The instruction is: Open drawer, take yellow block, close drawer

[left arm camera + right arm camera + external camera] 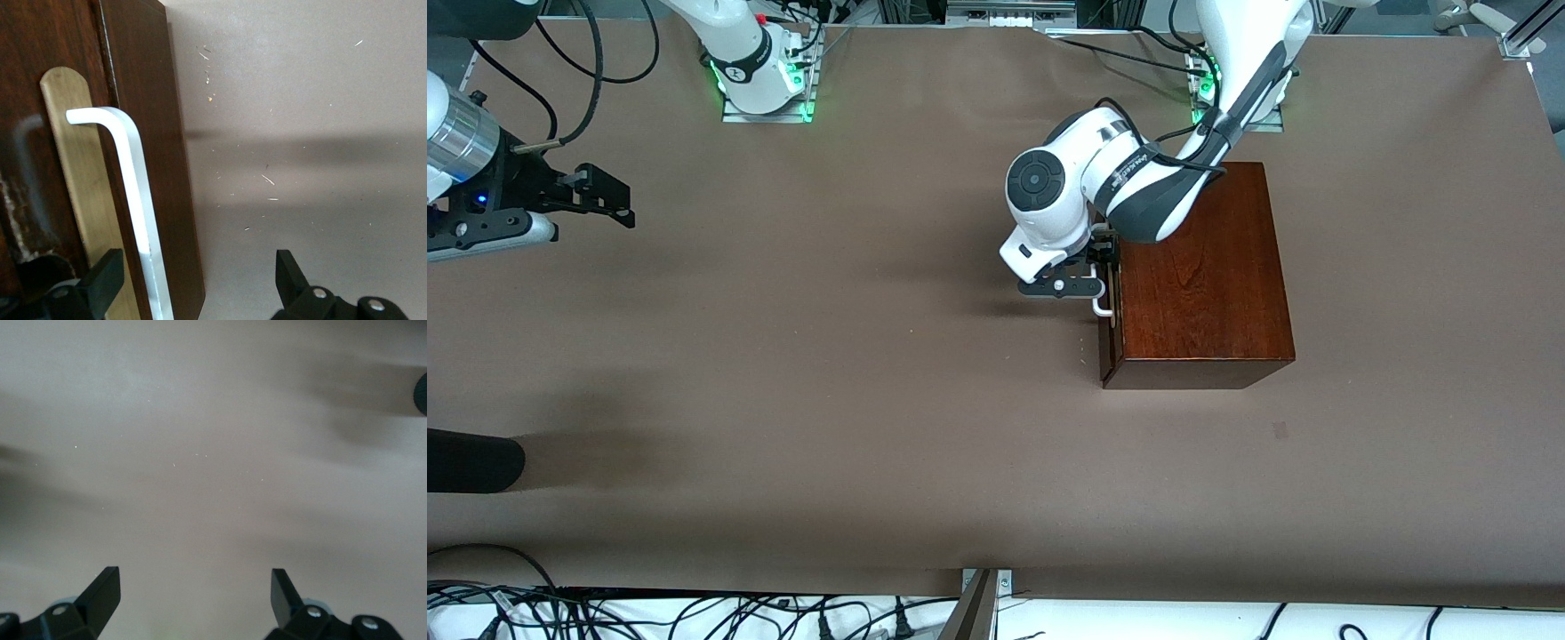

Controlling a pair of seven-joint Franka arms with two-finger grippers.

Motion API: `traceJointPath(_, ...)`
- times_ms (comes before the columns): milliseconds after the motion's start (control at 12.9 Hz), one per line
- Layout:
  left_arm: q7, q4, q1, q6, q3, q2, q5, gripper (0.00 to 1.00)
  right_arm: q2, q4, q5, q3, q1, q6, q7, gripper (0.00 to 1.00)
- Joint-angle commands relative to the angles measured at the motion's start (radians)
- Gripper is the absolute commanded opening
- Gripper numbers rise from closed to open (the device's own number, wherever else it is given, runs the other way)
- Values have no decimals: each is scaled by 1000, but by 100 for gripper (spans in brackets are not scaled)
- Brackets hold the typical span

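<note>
Left gripper (193, 280) open, jaws straddling white bar handle (133, 193) of closed drawer (1110, 311), centre-right of frame; right gripper (605, 200) open, waiting upper left

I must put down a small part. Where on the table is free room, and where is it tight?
Free: the wide bare table between the wooden box and the waiting, open right gripper, also nearer the front camera than the box. Tight: at the drawer's handle, where the open left gripper straddles the bar.
</note>
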Motion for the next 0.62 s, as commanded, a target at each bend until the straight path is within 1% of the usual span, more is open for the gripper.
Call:
traceJointPath(0, -20, -9, 0, 0, 0, 30, 45, 100, 6, 17, 1, 5, -1, -7, 11, 100)
traceJointPath(232, -30, -5, -25, 36, -2, 47, 48, 100, 6, 17, 1, 5, -1, -8, 11, 100)
traceJointPath(542, -57, -2, -34, 40, 0, 53, 50, 100, 6, 17, 1, 5, -1, -10, 11, 100)
